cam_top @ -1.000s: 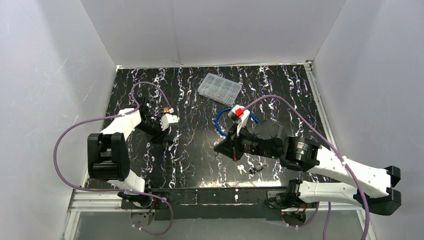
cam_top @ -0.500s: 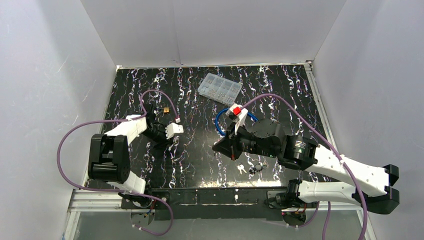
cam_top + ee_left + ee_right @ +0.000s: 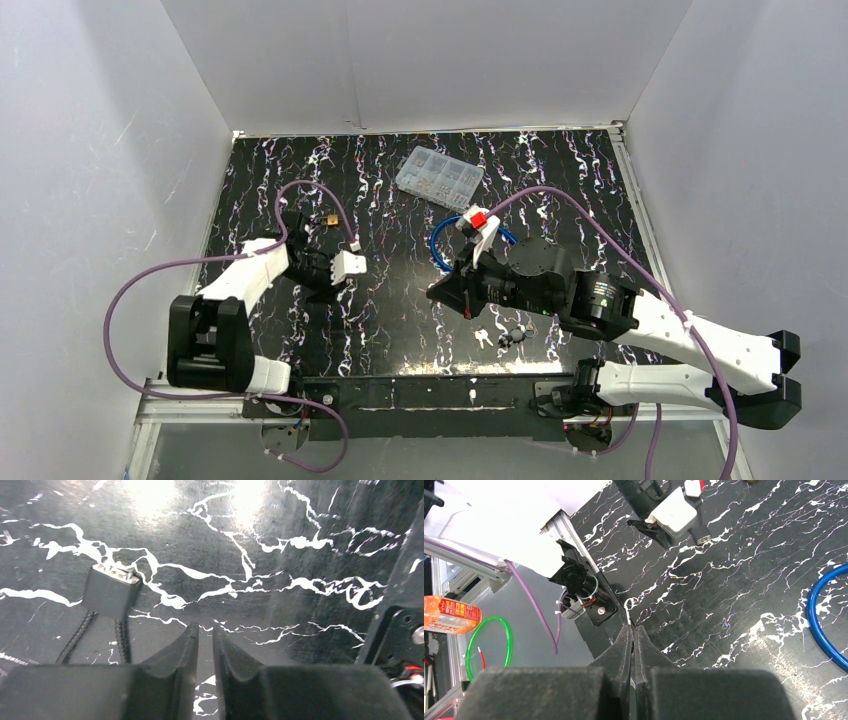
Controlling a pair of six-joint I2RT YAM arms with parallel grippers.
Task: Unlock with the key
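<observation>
left gripper [image 3: 205, 632] is positioned low and right gripper [image 3: 633, 627] well above a black table [image 3: 400, 200] veined with white. the table is enclosed on three sides by plain white walls [image 3: 450, 60]. a clear compartment box [image 3: 438, 177] is placed near the far edge, and a blue ring [image 3: 437, 248] lies flat beside the right wrist.

the left gripper's fingers [image 3: 170, 680] are set a narrow gap apart. nothing is gripped between them, and bare table is seen through the gap. the right gripper's fingers [image 3: 621, 652] are pressed fully together. whether anything is pinched at their tips cannot be told.

the keys [image 3: 483, 338] are seen as small pale pieces lying on the table close to the near edge, just beside the right arm and apart from both grippers. finer detail cannot be resolved.

a dark grey block [image 3: 110, 587] lies on the table ahead of the left fingers, to their left and not touching them. a pale metal face is shown at its far end, and two braided cords run from its near end toward the wrist.
</observation>
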